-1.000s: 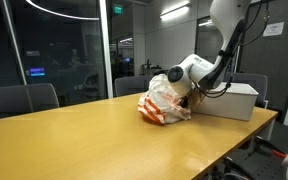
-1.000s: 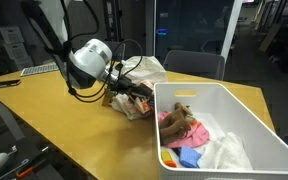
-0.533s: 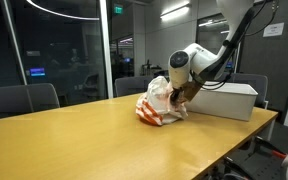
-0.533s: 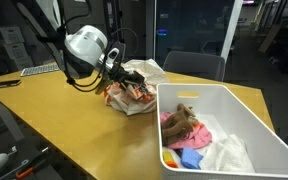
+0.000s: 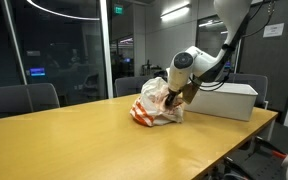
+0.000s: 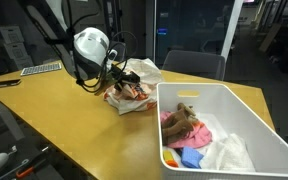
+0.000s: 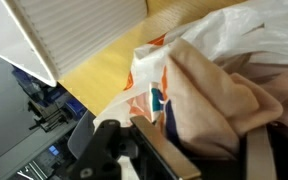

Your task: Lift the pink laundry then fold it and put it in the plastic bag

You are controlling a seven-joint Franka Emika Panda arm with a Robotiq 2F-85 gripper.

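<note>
The white and orange plastic bag (image 5: 150,106) lies on the wooden table next to the white bin and shows in both exterior views (image 6: 142,72). My gripper (image 5: 178,97) reaches into its mouth (image 6: 124,84). In the wrist view the pink laundry (image 7: 216,98) is bunched between my two fingers (image 7: 209,155), with the plastic bag (image 7: 239,30) wrapped around it. A bit of the pink laundry shows at the bag's opening (image 6: 134,93). The fingers look closed on the cloth.
A white plastic bin (image 6: 224,92) holding a brown plush toy, cloths and other small things stands right beside the bag; it also shows in an exterior view (image 5: 234,100) and the wrist view (image 7: 79,30). A keyboard (image 6: 39,69) lies at the table's far end. Chairs (image 5: 24,98) stand behind the table.
My gripper has moved away from the bin, deeper into the bag. The bag has shifted only a little with it.
</note>
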